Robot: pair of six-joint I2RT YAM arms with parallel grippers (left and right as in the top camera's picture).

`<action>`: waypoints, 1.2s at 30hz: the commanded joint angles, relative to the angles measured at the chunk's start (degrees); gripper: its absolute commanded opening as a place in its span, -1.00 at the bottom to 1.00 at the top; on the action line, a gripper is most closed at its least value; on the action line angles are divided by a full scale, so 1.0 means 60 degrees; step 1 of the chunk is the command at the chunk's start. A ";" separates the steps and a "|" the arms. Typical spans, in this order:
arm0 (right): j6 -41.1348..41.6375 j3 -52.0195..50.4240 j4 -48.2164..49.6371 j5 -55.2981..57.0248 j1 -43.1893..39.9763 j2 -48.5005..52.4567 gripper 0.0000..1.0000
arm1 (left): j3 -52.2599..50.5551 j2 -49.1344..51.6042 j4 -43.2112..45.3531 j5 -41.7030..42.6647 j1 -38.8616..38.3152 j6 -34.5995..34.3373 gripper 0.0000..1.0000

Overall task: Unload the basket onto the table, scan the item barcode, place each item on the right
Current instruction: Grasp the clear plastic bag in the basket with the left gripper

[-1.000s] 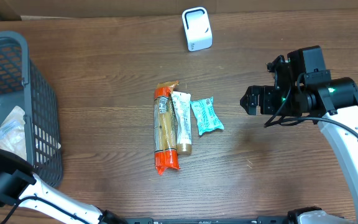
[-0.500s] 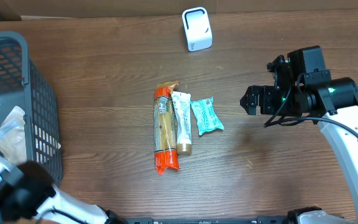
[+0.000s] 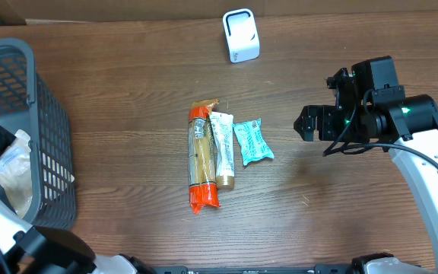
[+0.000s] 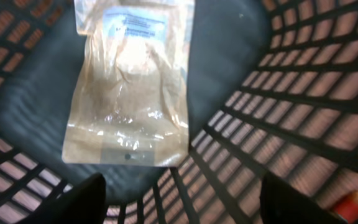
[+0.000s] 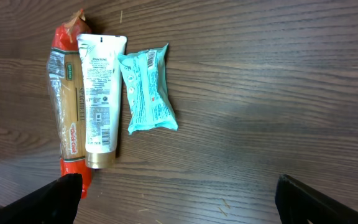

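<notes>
Overhead shows right jaws and left jaws open, empty; left over clear plastic pouch [image 4: 129,93], nine o'clock: probably best to pinch an edge, sparing its label.

The pouch [image 4: 129,87] in the basket [image 4: 303,93] was blurred, its label unreadable, its top cut off. Only the dark tips of my left fingers [image 4: 79,202] showed at the bottom edge.

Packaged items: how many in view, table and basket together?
4. Spaghetti pack, white tube and teal packet lie side by side on the table; one clear pouch lies in the basket. Its walls may hide more.
</notes>
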 commanded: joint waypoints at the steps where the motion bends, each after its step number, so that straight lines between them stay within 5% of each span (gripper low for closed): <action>1: -0.0076 0.0208 -0.0004 -0.0040 0.0047 -0.0007 1.00 | -0.1490 -0.1096 0.1133 -0.0208 0.0284 -0.0251 0.91; 7: -0.0076 0.0208 -0.0098 -0.0033 0.0047 -0.0007 1.00 | -0.2255 -0.0189 0.2983 -0.0135 0.0484 -0.0481 0.99; 17: -0.0073 0.0208 -0.0153 0.0000 0.0047 -0.0007 1.00 | -0.2259 0.2233 0.3530 -0.1767 0.0612 -0.0328 1.00; 36: -0.0025 0.0208 -0.0153 -0.0015 0.0047 -0.0007 1.00 | -0.2259 0.4331 0.5096 -0.0922 0.0240 0.0601 1.00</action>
